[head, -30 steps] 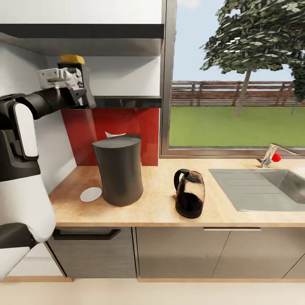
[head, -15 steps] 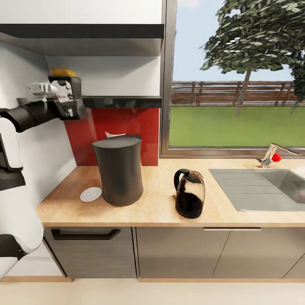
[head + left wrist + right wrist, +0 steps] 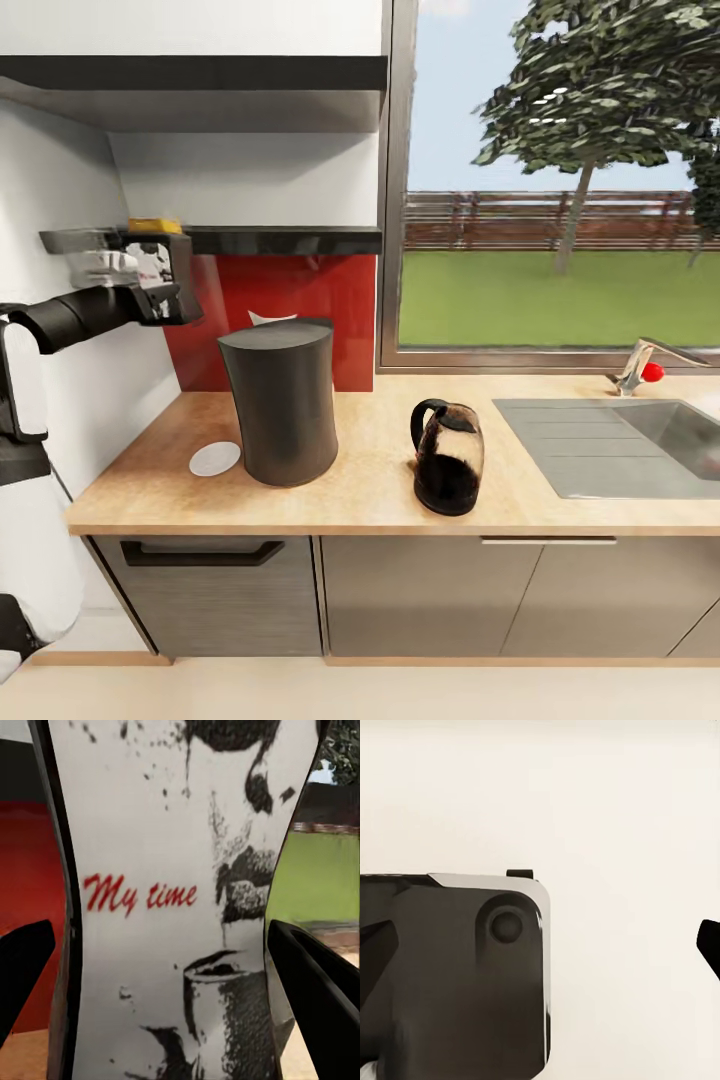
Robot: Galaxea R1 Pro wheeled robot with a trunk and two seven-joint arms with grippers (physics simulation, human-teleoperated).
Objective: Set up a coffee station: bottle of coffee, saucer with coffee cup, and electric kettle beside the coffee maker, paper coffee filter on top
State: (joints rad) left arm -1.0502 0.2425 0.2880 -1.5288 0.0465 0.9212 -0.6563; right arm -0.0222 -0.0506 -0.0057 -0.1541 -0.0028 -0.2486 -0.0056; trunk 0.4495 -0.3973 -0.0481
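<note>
Looking over the head view first
Left gripper [image 3: 168,278]: raised at the left wall, in front of the near end of the kitchen shelf [image 3: 285,240]; its fingers are clamped on the bottle of coffee [image 3: 157,258].
Bottle of coffee: held upright, long axis vertical, tan-yellow cap on top level with the shelf edge, well above the counter.
Coffee maker [image 3: 279,400]: stands upright on the kitchen countertop [image 3: 370,480], long axis vertical, under and a little to the right of the held bottle.
Saucer [image 3: 215,459]: lies flat on the counter just beside the coffee maker's base, on its left.
Electric kettle [image 3: 448,457]: upright on the counter to the right of the coffee maker, apart from it, black loop handle pointing left toward the coffee maker; the sink [image 3: 620,445] lies further right.

Left wrist view
Bottle of coffee [image 3: 180,900]: seen close up between the two dark fingers [image 3: 315,990], waisted body running vertically, white label with red lettering "My time" facing the camera.
Background: red wall panel on one side, green lawn on the other.

Right wrist view
Right gripper: dark finger tips [image 3: 375,945] show at both edges, spread wide apart with nothing between them, over a pale floor and a dark part of the robot [image 3: 457,975].
</note>
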